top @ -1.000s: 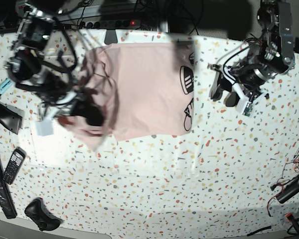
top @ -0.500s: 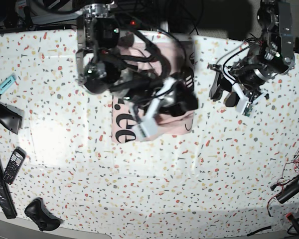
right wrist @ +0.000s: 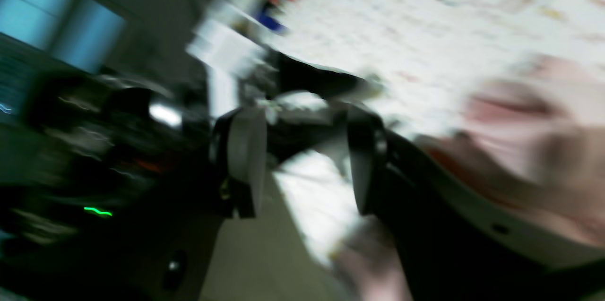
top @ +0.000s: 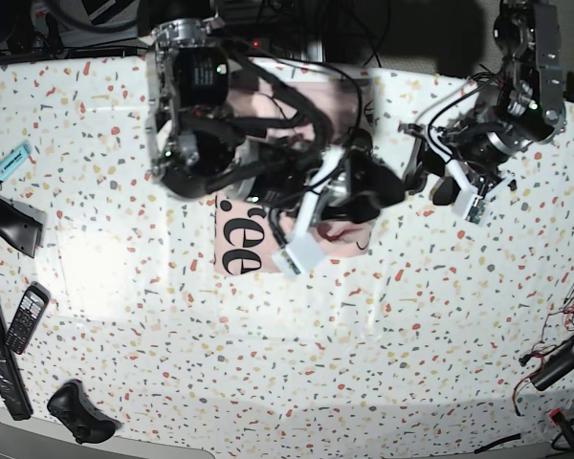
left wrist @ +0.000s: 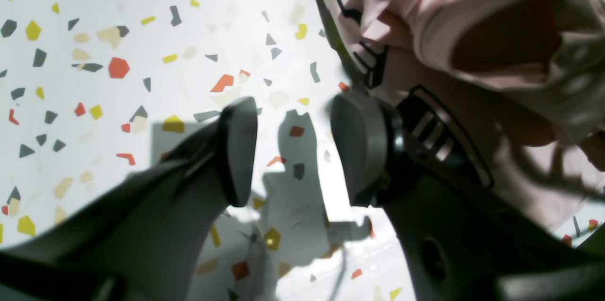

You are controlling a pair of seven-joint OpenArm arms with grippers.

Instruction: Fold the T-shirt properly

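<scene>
On the speckled terrazzo table [top: 268, 354], both grippers gape empty; withdrawing your right gripper [right wrist: 302, 161] could snag the folded pale pink cotton T-shirt [top: 244, 244] beneath it, while your left gripper [left wrist: 293, 150] idles beside its edge.

We see bright, even light on the table [top: 297, 363] in base view, sharp focus, barrel bend at edges, dark band at 12 o'clock. Right wrist view is heavily motion-blurred throughout, dim toward 9 o'clock. Left wrist view has hard shadows at 6 o'clock and soft foreground.
</scene>
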